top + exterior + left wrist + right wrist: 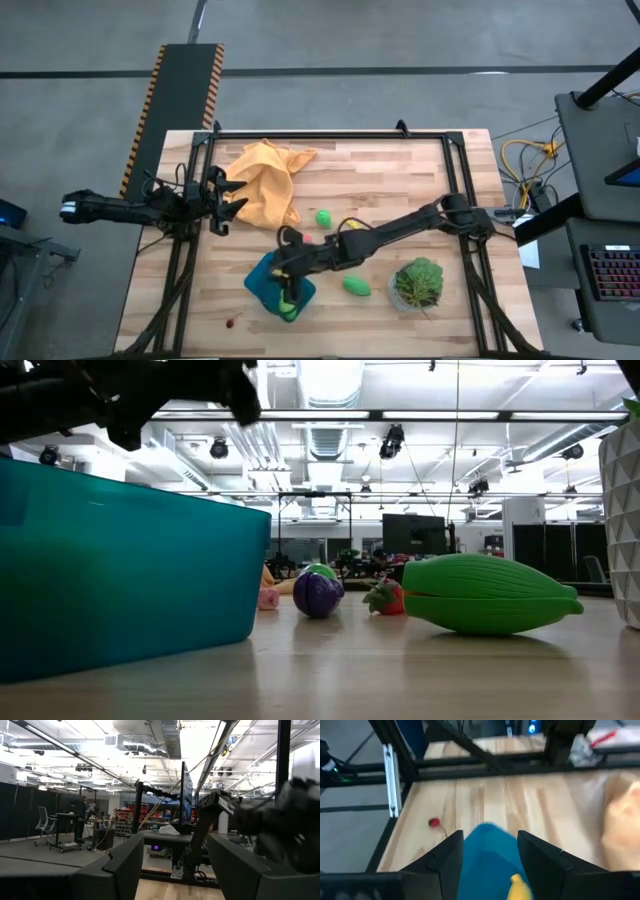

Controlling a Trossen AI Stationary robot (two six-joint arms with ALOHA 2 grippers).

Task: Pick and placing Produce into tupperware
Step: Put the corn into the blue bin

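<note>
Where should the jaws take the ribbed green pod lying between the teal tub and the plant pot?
Grip the green pod across its short middle, coming straight down from above. It lies flat on its side on the table, long axis roughly along the near edge, right end tapering to a point in the low view, so the wide belly gives the surest hold. Both long flanks look clear.

Tupperware (268, 280) teal-blue, lower centre. Cloth (266, 182) orange-yellow, upper left. Ribbed oval (488, 595) bright green. Eggplant (318, 594) purple. Banana (518, 888) yellow. Counter (400, 170) pale wood grain. Ramp edges (152, 100) orange-black striped.
</note>
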